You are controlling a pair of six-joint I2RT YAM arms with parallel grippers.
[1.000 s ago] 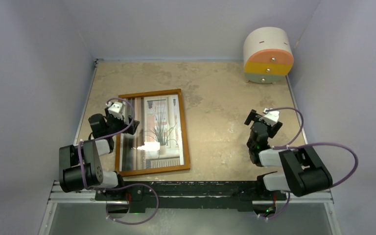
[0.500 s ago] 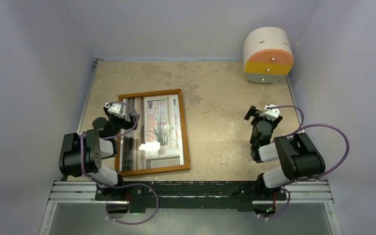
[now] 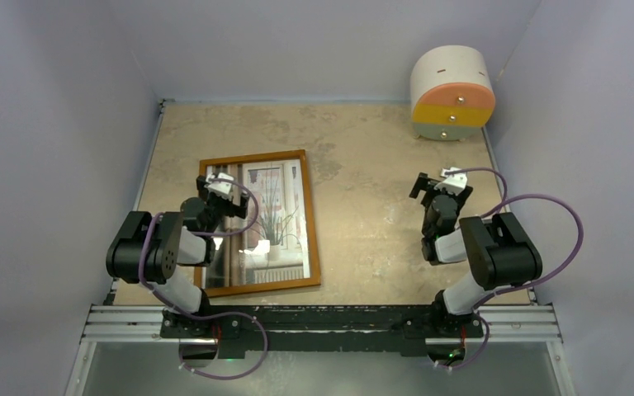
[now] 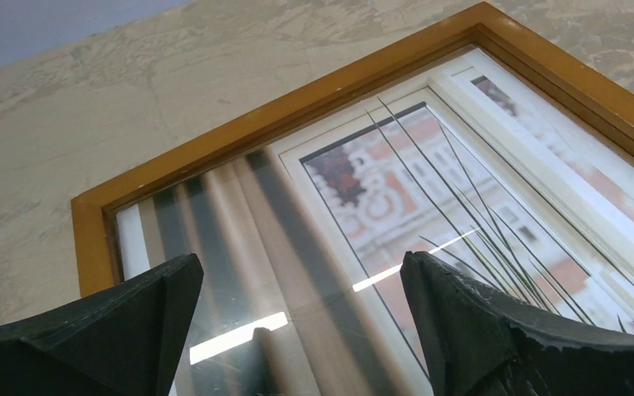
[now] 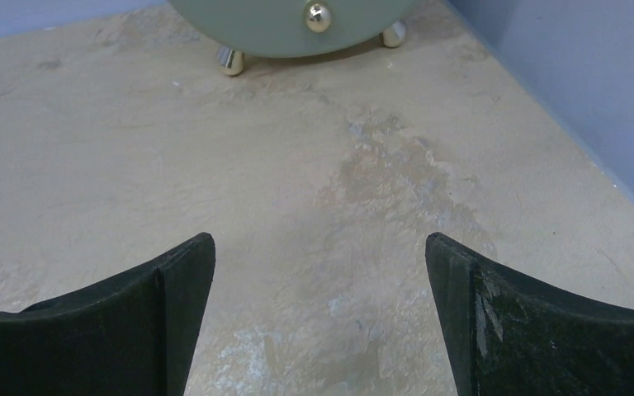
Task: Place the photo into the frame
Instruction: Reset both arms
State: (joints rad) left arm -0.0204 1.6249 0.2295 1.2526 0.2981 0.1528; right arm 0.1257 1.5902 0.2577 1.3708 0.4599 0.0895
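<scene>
The orange-brown frame [image 3: 312, 227] lies flat on the table at centre left. The photo [image 3: 274, 216] of a pale room with window, curtains and a plant shows inside it behind the clear pane. In the left wrist view the frame's far corner [image 4: 91, 216] and the photo [image 4: 363, 177] fill the picture. My left gripper [image 3: 221, 191] is open and empty, low over the frame's left part; its jaws [image 4: 301, 285] straddle the curtain area. My right gripper [image 3: 439, 186] is open and empty over bare table [image 5: 318, 260], well right of the frame.
A round drawer cabinet [image 3: 452, 92], white, orange and pale green with small knobs, stands at the back right; its bottom drawer and feet show in the right wrist view [image 5: 297, 21]. Grey walls close the table on three sides. The arm bases sit at the near edge.
My left gripper has swung right from the frame's left edge to over the photo, the arm reaching forward. My right gripper has shifted slightly forward.
</scene>
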